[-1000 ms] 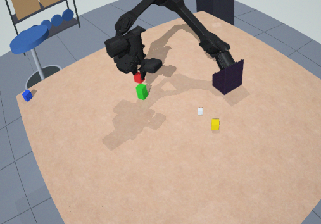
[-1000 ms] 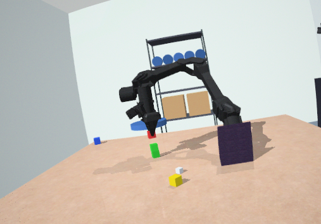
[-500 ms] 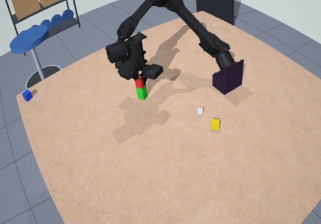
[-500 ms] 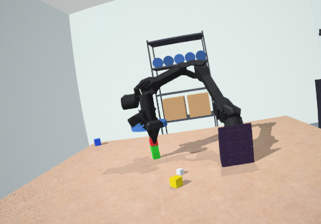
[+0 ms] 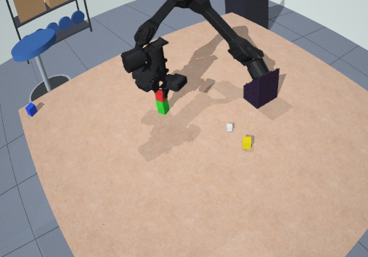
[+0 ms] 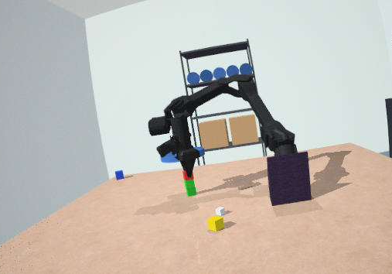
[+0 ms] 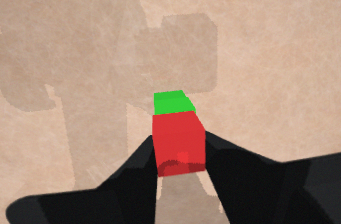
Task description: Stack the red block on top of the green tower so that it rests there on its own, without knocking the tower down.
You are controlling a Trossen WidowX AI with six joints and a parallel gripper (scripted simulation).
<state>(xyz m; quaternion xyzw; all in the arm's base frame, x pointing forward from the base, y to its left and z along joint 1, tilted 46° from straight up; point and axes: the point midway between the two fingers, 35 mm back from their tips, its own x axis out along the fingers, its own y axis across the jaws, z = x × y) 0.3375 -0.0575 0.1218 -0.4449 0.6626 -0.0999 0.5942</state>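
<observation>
The green tower (image 5: 162,107) (image 6: 190,187) (image 7: 172,103) stands upright on the table, two green blocks high. The red block (image 5: 160,96) (image 6: 187,176) (image 7: 178,141) is directly above it, with no gap visible between them in either the top or the exterior view. Whether it bears on the tower or hangs just over it cannot be told. My gripper (image 5: 161,91) (image 6: 189,173) (image 7: 176,138) points down and is shut on the red block, one finger on each side. In the wrist view the red block hides most of the tower's top.
A white cube (image 5: 229,127) (image 6: 219,211) and a yellow block (image 5: 247,142) (image 6: 216,223) lie nearer the front, right of the tower. A blue block (image 5: 31,109) (image 6: 119,175) lies at the far left corner. The arm's dark base box (image 5: 261,91) (image 6: 289,179) stands to the right.
</observation>
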